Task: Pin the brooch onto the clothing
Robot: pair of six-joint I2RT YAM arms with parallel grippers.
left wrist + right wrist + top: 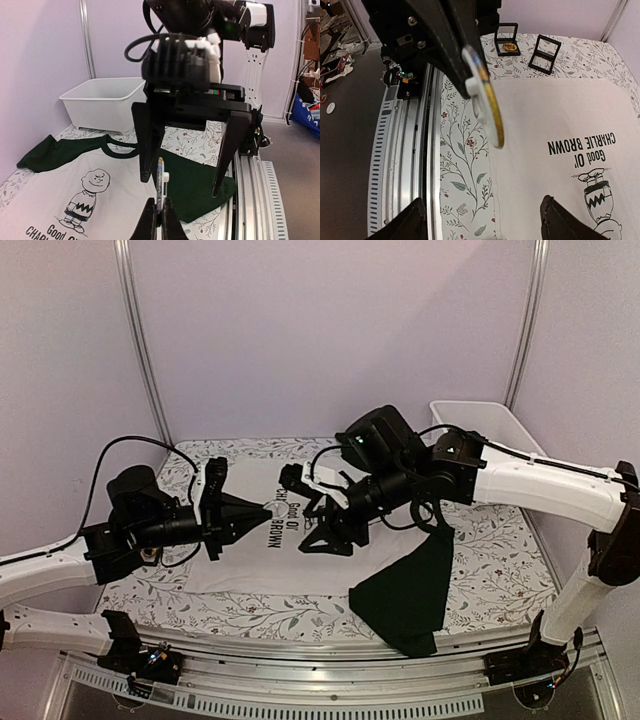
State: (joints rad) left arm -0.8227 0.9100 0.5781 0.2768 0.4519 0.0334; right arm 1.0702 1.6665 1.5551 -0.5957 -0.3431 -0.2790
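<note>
The clothing (250, 570) lies flat on the table, a white T-shirt with dark sleeves and a cartoon boy print (50, 200) (560, 115). My left gripper (159, 205) is shut on the brooch (160, 182), a thin round disc with a gold edge and a white backing, held edge-on above the shirt. In the right wrist view the brooch (487, 105) hangs from the left gripper's black fingers (445, 35). My right gripper (487, 225) is open, its two fingers (145, 150) standing short of the brooch without touching it. From above, the left gripper (258, 518) and right gripper (308, 527) meet over the shirt.
A white bin (480, 425) stands at the back right. Two small black display boxes (507, 40) (545, 52) sit on the floral cloth beyond the shirt's hem. A metal rail (330, 680) runs along the near table edge. One dark sleeve (405, 590) spreads toward the front.
</note>
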